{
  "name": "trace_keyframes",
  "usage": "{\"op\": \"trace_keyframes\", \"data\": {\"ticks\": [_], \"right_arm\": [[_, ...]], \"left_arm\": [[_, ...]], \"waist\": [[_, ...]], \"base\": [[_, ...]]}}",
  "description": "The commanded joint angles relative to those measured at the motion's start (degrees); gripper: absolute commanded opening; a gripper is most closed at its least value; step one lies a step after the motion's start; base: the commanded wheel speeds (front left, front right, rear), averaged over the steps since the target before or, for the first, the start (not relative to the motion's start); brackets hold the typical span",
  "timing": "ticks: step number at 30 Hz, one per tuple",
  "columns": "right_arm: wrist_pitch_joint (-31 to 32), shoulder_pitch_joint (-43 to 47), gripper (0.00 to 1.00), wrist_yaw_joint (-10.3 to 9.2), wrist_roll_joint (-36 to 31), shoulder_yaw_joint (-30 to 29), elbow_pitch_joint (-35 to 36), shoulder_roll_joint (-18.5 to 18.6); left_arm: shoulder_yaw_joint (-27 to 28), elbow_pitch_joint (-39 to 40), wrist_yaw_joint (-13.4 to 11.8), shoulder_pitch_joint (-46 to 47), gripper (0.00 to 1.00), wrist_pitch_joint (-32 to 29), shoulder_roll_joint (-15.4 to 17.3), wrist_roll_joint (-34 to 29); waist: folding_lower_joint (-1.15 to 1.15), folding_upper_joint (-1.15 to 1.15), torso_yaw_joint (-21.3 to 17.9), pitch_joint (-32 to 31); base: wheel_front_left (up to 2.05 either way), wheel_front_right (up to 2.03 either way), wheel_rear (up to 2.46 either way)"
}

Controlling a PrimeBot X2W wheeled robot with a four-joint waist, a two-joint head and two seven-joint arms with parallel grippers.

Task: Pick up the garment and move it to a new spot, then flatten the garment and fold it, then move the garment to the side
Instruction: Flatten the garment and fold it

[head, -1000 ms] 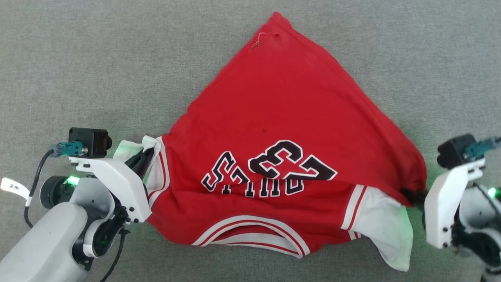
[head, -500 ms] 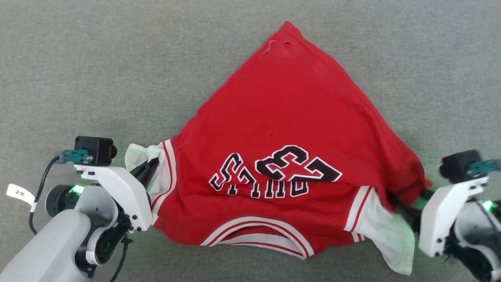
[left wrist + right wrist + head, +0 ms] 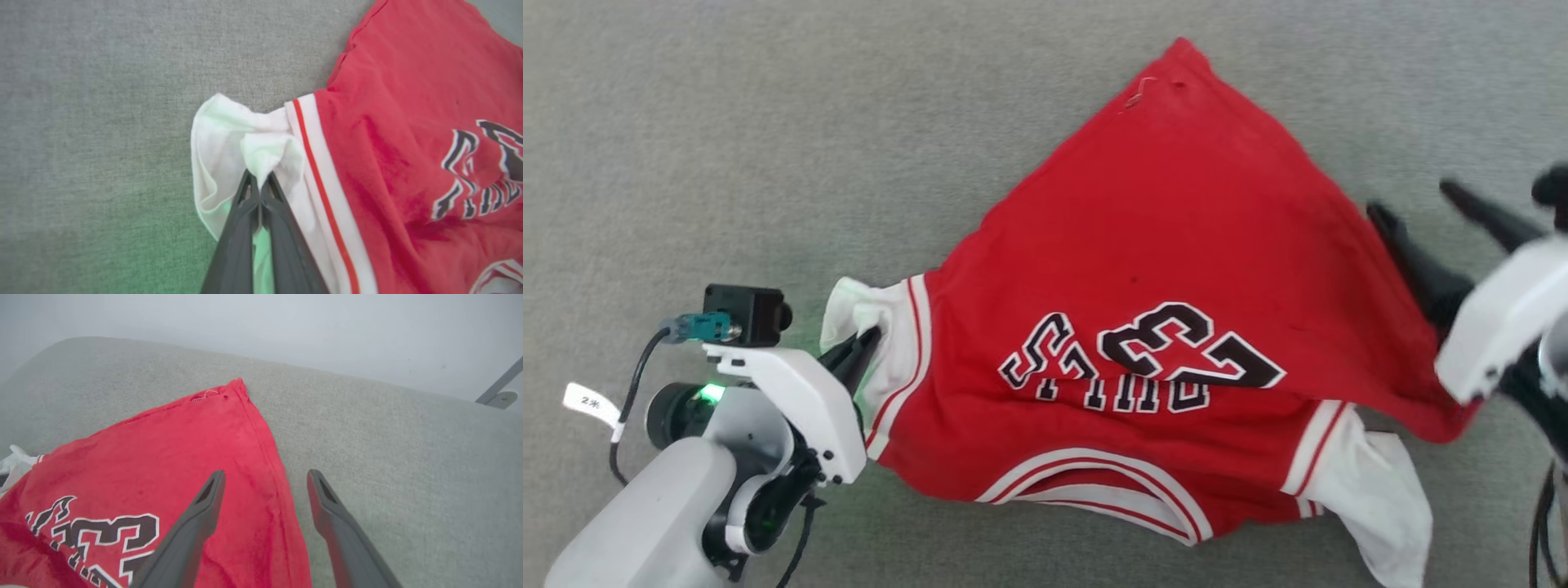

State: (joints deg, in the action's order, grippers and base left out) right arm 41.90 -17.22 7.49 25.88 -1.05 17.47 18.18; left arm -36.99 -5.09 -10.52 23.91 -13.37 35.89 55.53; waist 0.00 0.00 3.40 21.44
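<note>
The left gripper (image 3: pixel 258 179) is clamped shut on a bunched white sleeve (image 3: pixel 220 139) of the garment (image 3: pixel 1160 245). The right gripper (image 3: pixel 265 475) is spread wide, empty, at the opposite red edge. The garment is laid on a grey fabric surface (image 3: pixel 727 122).

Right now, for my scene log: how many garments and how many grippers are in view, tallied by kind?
garment: 1
grippers: 2, the left gripper and the right gripper
total: 3
</note>
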Motion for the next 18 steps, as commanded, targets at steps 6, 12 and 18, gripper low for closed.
{"op": "trace_keyframes", "data": {"ticks": [6, 12, 18], "right_arm": [[-2.97, -14.24, 1.00, 0.01, -1.10, 4.70, -10.60, 2.81], [-2.27, -26.06, 1.00, -0.01, -0.43, 9.97, -24.69, 5.66], [-0.67, -34.39, 1.00, 0.00, 0.12, 15.21, -37.36, 7.99]], "left_arm": [[-1.77, -1.20, 1.79, 3.21, 0.00, 0.26, -2.92, -1.35], [-4.25, -3.92, 4.16, 6.42, 0.00, 0.36, -6.95, -2.26], [-5.75, -6.83, 6.18, 8.86, 0.00, 0.83, -10.17, -2.68]], "waist": [[0.00, 0.00, 5.77, 2.72], [0.00, 0.00, 11.71, 4.81], [0.00, 0.00, 16.18, 6.25]], "base": [[0.00, 0.00, 0.00], [0.00, 0.00, 0.00], [0.00, 0.00, 0.00]]}}
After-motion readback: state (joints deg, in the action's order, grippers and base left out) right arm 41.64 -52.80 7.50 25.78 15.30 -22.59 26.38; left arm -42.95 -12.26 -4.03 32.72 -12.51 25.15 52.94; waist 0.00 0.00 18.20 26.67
